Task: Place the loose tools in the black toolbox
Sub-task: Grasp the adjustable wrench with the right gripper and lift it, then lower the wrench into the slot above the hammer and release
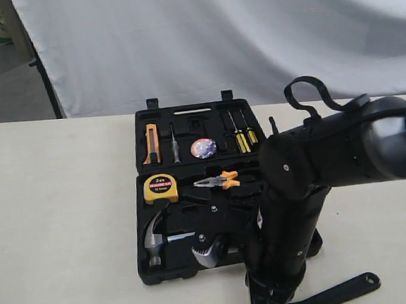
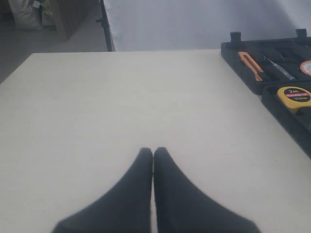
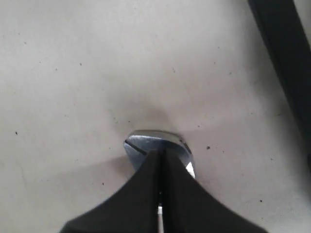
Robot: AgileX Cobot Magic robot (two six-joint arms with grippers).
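Note:
The black toolbox (image 1: pixel 159 120) lies open in the middle of the table. The steel claw hammer (image 1: pixel 156 243) rests in its near half, and the small tape roll (image 1: pixel 203 148) in its far half. My right gripper (image 3: pixel 161 151) is shut on the silver adjustable wrench (image 3: pixel 156 143), whose head juts past the fingertips above bare table. In the exterior view the wrench's black handle (image 1: pixel 341 293) sticks out to the right, with my right arm (image 1: pixel 298 186) hiding the head. My left gripper (image 2: pixel 153 151) is shut and empty over the table.
A yellow tape measure (image 1: pixel 161 188), orange-handled pliers (image 1: pixel 220 182), an orange knife (image 1: pixel 151 144) and screwdrivers (image 1: pixel 241 136) sit in the toolbox recesses. The left wrist view shows the toolbox (image 2: pixel 243 73) off to one side. A white sheet (image 1: pixel 214 37) hangs behind the table.

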